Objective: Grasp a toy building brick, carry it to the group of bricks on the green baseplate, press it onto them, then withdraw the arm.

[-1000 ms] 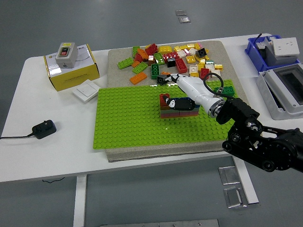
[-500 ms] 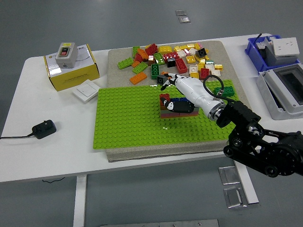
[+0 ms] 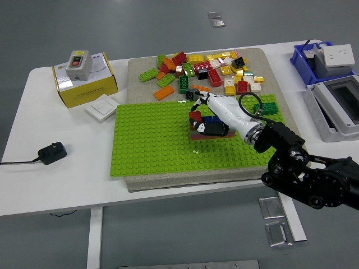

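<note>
baseplate (image 3: 151, 140): bright green, studded
brick stack (image 3: 208, 126): red, blue, grey, brown
loose bricks (image 3: 208, 68): yellow, red, green, orange, white
right hand (image 3: 220, 109): white, black arm
box (image 3: 85, 84): yellow
counter (image 3: 56, 185): white

The black right arm reaches in from the lower right, its white five-fingered hand (image 3: 216, 112) lying over the small stack of red, blue and brown toy bricks (image 3: 203, 128) on the flat green studded baseplate (image 3: 151, 145). Loose multicoloured bricks (image 3: 205, 70) lie scattered on the beige mat (image 3: 140, 70) behind.
</note>
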`<state>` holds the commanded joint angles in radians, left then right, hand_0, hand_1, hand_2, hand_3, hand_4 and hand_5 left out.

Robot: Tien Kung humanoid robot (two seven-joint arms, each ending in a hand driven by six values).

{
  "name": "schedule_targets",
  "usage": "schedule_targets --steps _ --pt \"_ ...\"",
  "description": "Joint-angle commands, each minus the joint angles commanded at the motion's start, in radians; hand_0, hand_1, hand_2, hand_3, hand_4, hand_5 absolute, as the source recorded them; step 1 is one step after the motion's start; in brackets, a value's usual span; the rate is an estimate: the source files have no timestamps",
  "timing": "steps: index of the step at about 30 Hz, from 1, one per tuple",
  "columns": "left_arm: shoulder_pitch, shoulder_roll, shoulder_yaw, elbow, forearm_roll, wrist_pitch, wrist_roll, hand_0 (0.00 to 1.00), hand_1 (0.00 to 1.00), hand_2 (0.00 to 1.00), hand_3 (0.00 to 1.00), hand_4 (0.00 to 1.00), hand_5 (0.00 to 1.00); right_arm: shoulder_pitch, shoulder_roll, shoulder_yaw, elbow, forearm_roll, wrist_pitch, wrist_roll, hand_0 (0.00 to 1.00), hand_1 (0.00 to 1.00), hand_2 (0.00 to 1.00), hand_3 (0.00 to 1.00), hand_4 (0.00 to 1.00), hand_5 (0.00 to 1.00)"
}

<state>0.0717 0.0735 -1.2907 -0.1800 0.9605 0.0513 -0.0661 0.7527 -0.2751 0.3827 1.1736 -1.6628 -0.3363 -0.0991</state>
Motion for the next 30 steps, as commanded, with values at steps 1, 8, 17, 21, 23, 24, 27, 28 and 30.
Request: schedule_targets --steps 1,8,17,21,23,24,27,28,30 --pt "0.0 0.0 0.0 0.0 0.0 0.0 0.0 0.66 0.659 0.582 0.593 0.191 0.706 -0.001 -0.001 0.0 0.0 0.001 0.0 0.0 0.809 0.882 0.972 0.637 0.593 0.551" --pt "0.004 -0.001 0.0 0.0 0.001 0.0 0.0 0.66 0.659 0.582 0.594 0.19 0.707 -0.01 -0.007 -0.007 0.004 0.005 -0.002 0.002 0.811 0.88 0.974 0.636 0.592 0.575" --pt "0.005 -0.002 0.001 0.0 0.001 -0.001 -0.001 0.659 0.659 0.582 0.594 0.19 0.708 -0.019 -0.005 -0.014 -0.008 0.012 -0.002 0.003 0.813 0.881 0.972 0.635 0.592 0.581" --pt "0.006 -0.003 0.003 0.0 0.0 -0.001 -0.001 0.659 0.659 0.582 0.594 0.19 0.708 -0.025 -0.008 -0.009 -0.01 0.012 -0.003 0.004 0.813 0.881 0.972 0.635 0.592 0.581" --pt "0.006 -0.002 0.004 0.0 -0.001 -0.001 -0.001 0.659 0.659 0.582 0.593 0.189 0.708 -0.029 -0.009 -0.007 -0.01 0.012 -0.004 0.006 0.813 0.881 0.971 0.635 0.592 0.583" --pt "0.006 -0.002 0.005 0.0 -0.002 -0.001 -0.002 0.659 0.659 0.582 0.593 0.189 0.708 -0.03 -0.01 -0.006 -0.01 0.013 -0.004 0.006 0.813 0.881 0.971 0.635 0.592 0.583" --pt "0.005 -0.002 0.007 0.0 -0.003 -0.001 -0.002 0.659 0.659 0.582 0.593 0.189 0.708 -0.034 -0.009 -0.005 -0.011 0.013 -0.005 0.007 0.813 0.881 0.971 0.635 0.592 0.583" --pt "0.005 -0.002 0.007 0.0 -0.003 -0.001 -0.003 0.659 0.659 0.582 0.593 0.189 0.708 -0.036 -0.008 -0.005 -0.011 0.012 -0.006 0.007 0.813 0.881 0.971 0.635 0.592 0.583" --pt "0.005 -0.002 0.007 0.0 -0.003 -0.001 -0.003 0.66 0.658 0.582 0.594 0.189 0.709 -0.037 -0.006 -0.004 -0.01 0.011 -0.007 0.008 0.815 0.88 0.972 0.634 0.592 0.585"
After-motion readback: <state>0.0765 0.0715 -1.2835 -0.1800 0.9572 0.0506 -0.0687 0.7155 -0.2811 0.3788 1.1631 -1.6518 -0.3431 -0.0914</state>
